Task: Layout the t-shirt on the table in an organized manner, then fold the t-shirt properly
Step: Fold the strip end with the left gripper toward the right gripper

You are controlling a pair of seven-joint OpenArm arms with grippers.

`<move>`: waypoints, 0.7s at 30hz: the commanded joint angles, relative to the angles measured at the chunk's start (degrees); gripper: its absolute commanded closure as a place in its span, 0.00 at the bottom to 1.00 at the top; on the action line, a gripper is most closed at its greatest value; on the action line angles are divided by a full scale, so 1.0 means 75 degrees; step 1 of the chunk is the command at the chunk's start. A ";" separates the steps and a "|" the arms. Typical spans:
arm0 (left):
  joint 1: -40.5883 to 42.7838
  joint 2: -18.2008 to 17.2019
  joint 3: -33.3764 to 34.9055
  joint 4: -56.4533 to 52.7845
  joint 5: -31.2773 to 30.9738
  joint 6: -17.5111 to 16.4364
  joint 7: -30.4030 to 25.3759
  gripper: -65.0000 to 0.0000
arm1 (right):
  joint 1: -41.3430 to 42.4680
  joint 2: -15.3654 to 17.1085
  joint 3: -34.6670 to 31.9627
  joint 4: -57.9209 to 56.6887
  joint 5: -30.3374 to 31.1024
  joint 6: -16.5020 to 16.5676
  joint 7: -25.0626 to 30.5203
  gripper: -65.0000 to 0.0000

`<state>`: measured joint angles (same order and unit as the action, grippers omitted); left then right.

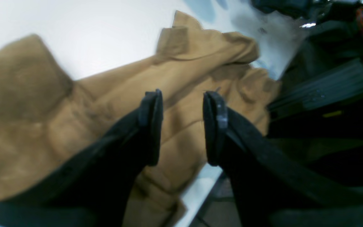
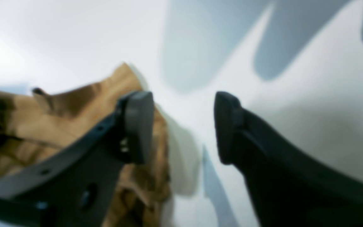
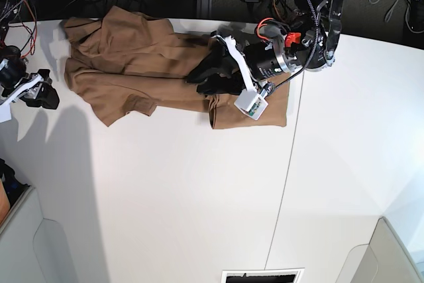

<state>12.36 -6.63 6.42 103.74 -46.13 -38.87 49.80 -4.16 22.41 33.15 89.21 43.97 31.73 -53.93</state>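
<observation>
Along far edge of table (image 3: 199,197): t-shirt (image 3: 132,71) folded over and rumpled, long axis running side to side in base view, parallel to that edge. Left gripper (image 3: 207,74) over shirt's middle, dark fingers (image 1: 151,126) parted, cloth visible through gap, nothing clamped; contact with fabric unclear. Right gripper (image 3: 46,94) off shirt's other end, just beside cloth edge over bare table, jaws wide apart, empty. Wrist views blurred. One end of shirt bunched in folds.
</observation>
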 commanded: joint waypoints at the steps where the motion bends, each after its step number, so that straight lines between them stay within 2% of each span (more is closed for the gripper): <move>1: -0.0082 0.0015 0.0000 0.0122 -0.0428 -0.0150 -0.0020 0.63 | -0.0017 0.0163 0.0003 -0.0044 0.0117 0.0015 0.0096 0.46; 4: -0.0082 0.0015 0.0000 0.0137 -0.0903 -0.0150 0.0201 0.63 | -0.0169 0.0184 -0.0175 -0.0414 0.0219 0.0035 0.0093 0.46; 9: -0.0111 -0.0067 -0.0207 0.0533 -0.0548 -0.0150 0.0195 0.63 | -0.0472 0.0178 -0.0667 -0.0615 0.0519 0.0131 0.0035 0.46; 13: -0.0143 -0.0356 -0.1099 0.0979 -0.0621 -0.0150 0.0160 0.63 | -0.0618 0.0108 -0.1102 -0.0609 0.0574 0.0149 0.0035 0.46; 17: -0.0146 -0.0831 -0.1961 0.1072 -0.1142 -0.0150 0.0166 0.63 | -0.0612 -0.0055 -0.1215 -0.0609 0.0577 0.0149 0.0035 0.46; 21: -0.0140 -0.1183 -0.2358 0.1052 -0.0892 -0.0150 0.0169 0.63 | -0.0615 -0.0093 -0.1218 -0.0609 0.0726 0.0207 -0.0041 0.46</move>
<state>11.73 -15.05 -11.00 110.72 -51.77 -39.07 52.10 -8.88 20.95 23.97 84.16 49.69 33.28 -53.08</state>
